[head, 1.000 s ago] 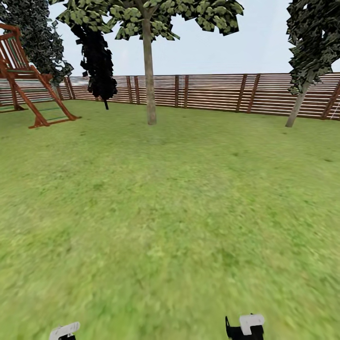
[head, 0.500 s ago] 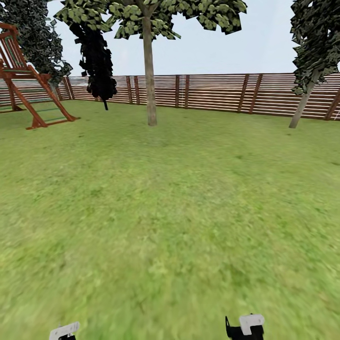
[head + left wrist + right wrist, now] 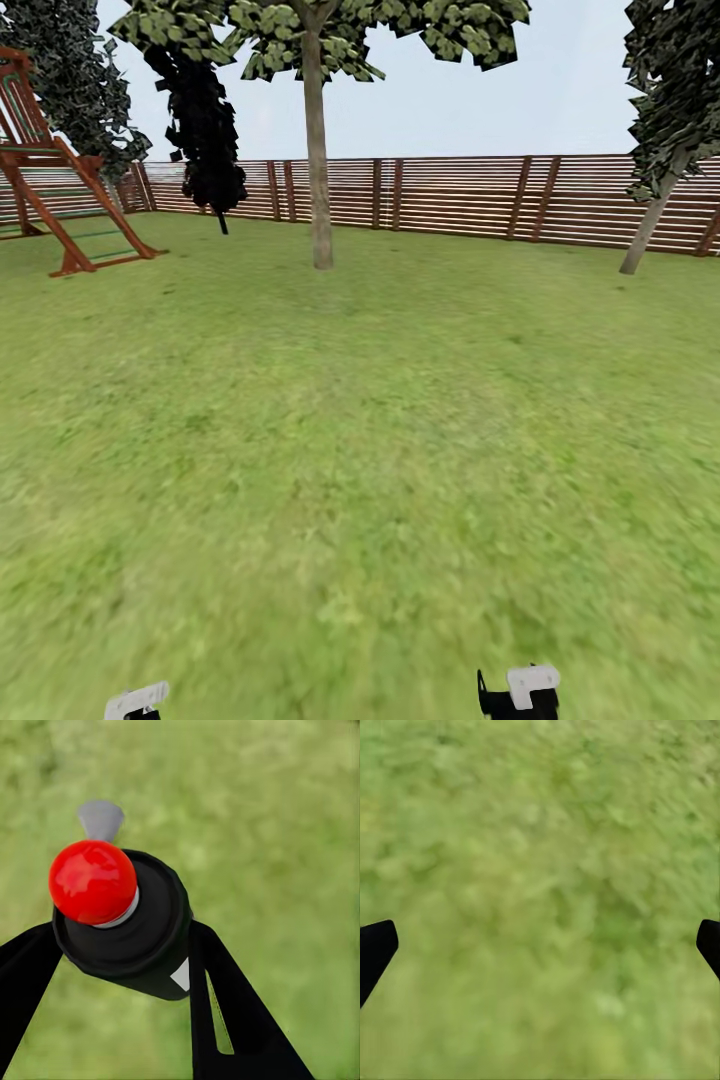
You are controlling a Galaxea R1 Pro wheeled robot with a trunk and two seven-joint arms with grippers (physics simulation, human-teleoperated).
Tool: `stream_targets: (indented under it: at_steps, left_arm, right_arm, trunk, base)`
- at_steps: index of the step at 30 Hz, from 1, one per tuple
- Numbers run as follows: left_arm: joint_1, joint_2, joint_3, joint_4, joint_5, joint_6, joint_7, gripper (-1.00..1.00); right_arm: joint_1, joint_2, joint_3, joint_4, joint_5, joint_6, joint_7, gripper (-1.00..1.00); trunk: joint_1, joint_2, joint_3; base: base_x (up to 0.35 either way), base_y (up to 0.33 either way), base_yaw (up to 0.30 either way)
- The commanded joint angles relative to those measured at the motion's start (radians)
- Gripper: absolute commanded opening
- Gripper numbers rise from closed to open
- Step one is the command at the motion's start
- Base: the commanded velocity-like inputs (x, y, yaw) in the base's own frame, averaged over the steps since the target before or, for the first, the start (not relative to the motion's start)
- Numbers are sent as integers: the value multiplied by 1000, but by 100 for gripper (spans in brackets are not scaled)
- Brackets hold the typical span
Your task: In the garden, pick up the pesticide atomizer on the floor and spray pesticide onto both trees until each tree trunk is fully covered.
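The pesticide atomizer, a black can with a red ball top and a grey nozzle, sits between the two black fingers of my left gripper, which is shut on it above blurred grass. My right gripper is open wide, and between its fingers there is just lawn. Ahead in the head view stands a tree with a pale straight trunk at centre. A second tree with a leaning trunk stands at the far right by the fence. White parts of the left arm and right arm poke in at the lower edge.
Open lawn stretches from me to the trees. A wooden play frame stands at the far left, with a dark tree beside it. A slatted wooden fence closes the back of the garden.
The whole head view has shifted a little: the trees and fence look slightly nearer and the right tree further right, so the camera moved. Both arms hold the same place in the picture.
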Motion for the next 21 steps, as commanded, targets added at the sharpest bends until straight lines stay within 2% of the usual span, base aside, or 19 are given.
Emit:
stream_targets:
  at_steps: [1,21]
  left_arm:
    - [-1,0,9,1,-6,-3,-6,-100]
    - [-1,1,9,1,-6,-3,-6,-100]
  right_arm:
    - [-1,0,-5,1,11,-2,-7,100]
    - [-1,0,-5,1,11,-2,-7,100]
  trunk:
    - [0,0,-1]
    - [0,0,-1]
  base:
    - [338,70,0]
    - [338,70,0]
